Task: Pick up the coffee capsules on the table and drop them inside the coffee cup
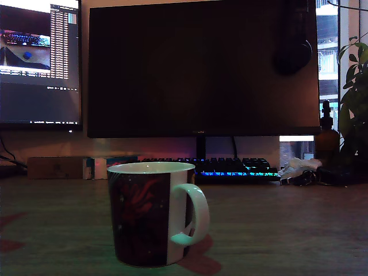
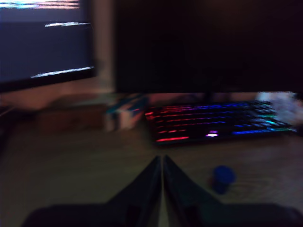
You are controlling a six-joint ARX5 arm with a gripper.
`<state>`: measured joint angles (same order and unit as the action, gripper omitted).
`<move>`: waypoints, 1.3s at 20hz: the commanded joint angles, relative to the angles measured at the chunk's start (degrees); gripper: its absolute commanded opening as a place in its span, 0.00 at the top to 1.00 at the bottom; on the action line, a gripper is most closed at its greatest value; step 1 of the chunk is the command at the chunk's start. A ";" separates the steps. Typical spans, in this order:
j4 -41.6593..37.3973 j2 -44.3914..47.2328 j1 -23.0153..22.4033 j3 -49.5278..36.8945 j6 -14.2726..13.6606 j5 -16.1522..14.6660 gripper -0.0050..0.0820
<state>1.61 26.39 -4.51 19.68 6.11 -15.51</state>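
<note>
the pincer (image 2: pixel 162 163) shows only in the wrist view, blurred, its two dark fingers pressed together at the tips with nothing between them, hanging over bare bench (image 2: pixel 71 165). just beside the fingers lies one small blue coffee capsule (image 2: pixel 222 177), apart from them, on open wood between the pincer and the lit keyboard (image 2: pixel 213 123). around the capsule the bench is free on all sides that show.

the keyboard runs along the back edge of the bench, with a small box (image 2: pixel 120 113) near its end and a crumpled pale thing (image 2: pixel 284 100) at the other end. behind them stand a large dark monitor (image 1: pixel 201 63) and a second lit screen (image 1: pixel 37 57), closing off the rear.

in the exterior view the coffee cup (image 1: pixel 150 215) stands upright close to the front edge of the bench, handle toward the exterior view's right, mouth open, wide bare wood on either side. a plant (image 1: pixel 353 86) and a dark bottle (image 1: pixel 326 135) crowd the back corner at the exterior view's right.
</note>
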 commanded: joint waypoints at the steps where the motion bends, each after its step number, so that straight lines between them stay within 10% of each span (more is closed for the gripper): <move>1: -3.72 2.62 -0.15 -1.05 -1.60 -1.79 0.97; 8: -15.80 11.08 -1.29 -1.92 -1.64 -9.60 0.97; 26: -24.65 12.48 -10.56 -13.03 0.07 -6.56 0.97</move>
<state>-22.79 38.74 -14.92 9.13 6.81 -22.17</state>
